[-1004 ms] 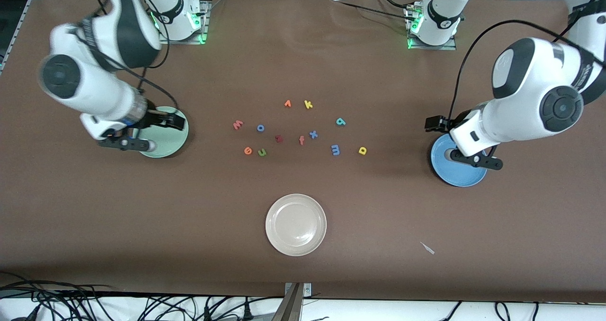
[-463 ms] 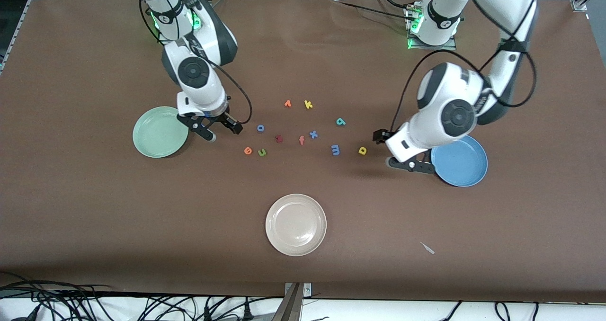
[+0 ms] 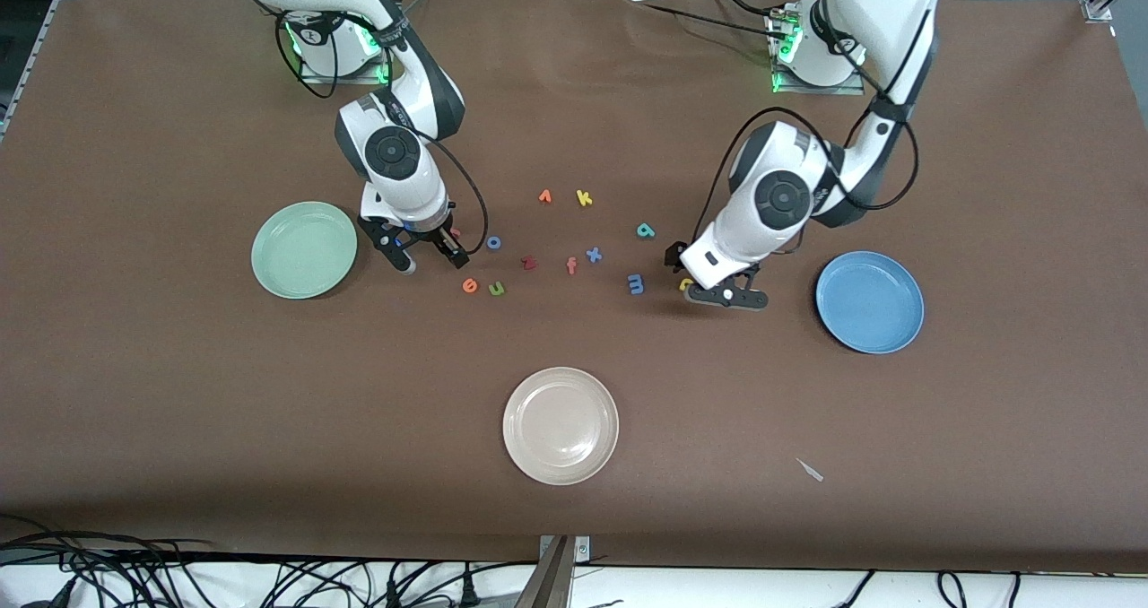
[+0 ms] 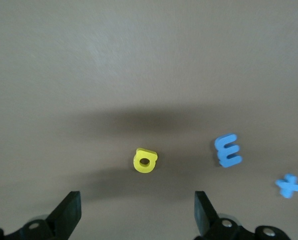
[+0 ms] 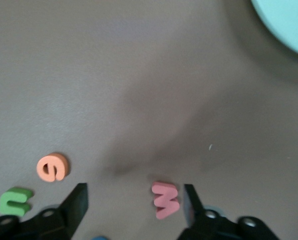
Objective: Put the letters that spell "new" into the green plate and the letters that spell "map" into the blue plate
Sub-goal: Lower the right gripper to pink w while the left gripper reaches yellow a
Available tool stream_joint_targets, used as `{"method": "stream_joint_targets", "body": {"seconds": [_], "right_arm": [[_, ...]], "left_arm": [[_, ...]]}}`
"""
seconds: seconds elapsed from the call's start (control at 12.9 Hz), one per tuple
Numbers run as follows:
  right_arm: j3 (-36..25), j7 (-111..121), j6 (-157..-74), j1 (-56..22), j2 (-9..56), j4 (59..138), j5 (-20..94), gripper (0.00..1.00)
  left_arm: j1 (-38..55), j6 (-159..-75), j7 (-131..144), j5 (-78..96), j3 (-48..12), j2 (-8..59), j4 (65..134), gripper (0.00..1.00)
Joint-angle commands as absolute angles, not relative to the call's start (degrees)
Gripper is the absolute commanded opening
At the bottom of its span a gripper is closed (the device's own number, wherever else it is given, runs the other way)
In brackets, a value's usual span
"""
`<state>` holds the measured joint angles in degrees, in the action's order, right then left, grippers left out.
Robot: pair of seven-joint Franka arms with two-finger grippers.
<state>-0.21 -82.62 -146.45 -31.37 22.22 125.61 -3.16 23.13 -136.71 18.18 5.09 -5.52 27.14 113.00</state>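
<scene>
**Both grippers low over the foam letters, nothing yet in either plate**

Front view: brown paper-covered table (image 3: 179,411), creased near the arm bases, with loose cables along the near edge and green lights at both bases. Green plate (image 3: 304,249) toward the right arm's end, blue plate (image 3: 869,301) toward the left arm's end, beige plate (image 3: 560,425) nearest the camera, all bare. Between them, scattered letters: orange e (image 3: 470,285) and green n (image 3: 496,289) side by side, blue m (image 3: 636,283), teal p (image 3: 645,230), blue x (image 3: 593,254), yellow k (image 3: 584,198), orange-red f (image 3: 571,266), dark red letter (image 3: 529,263). Right gripper (image 3: 429,256) down beside the green plate, over the salmon-pink w (image 3: 455,231), mostly hidden. Left gripper (image 3: 713,285) down over the yellow a (image 3: 686,283).

Left wrist view: fingers (image 4: 69,214) spread wide, the yellow a (image 4: 145,160) flat on the paper between them, untouched; blue m (image 4: 227,150) and blue x (image 4: 289,185) off to one side.

Right wrist view: fingers (image 5: 77,202) apart, the salmon-pink w (image 5: 164,199) on the table between them, nearer one finger but not touching it; orange e (image 5: 52,167) and green n (image 5: 15,201) close by, a slice of the green plate (image 5: 283,25) at a corner.
</scene>
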Motion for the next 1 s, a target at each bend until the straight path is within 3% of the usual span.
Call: {"method": "stream_joint_targets", "body": {"seconds": [0.0,0.23,0.7,0.93], "right_arm": [[-0.2,-85.2,-149.1,-31.8,21.5,128.2,-3.5,0.77],[0.5,-86.0,-149.1,-31.8,21.5,129.6,-3.2,0.75],[1.1,-86.0,-149.6,-31.8,23.6,129.8,-3.2,0.61],[2.0,-86.0,-149.7,-31.8,24.2,129.6,-3.2,0.36]], "left_arm": [[24.4,-140.4,22.7,-0.5,-4.9,31.5,112.0,1.0],[25.4,-140.5,25.1,-3.5,-4.8,33.7,110.5,1.0],[25.1,-140.4,25.1,-9.6,-4.8,34.8,110.1,0.87],[25.0,-140.4,25.3,-9.6,-4.8,35.0,109.3,0.85]]}}
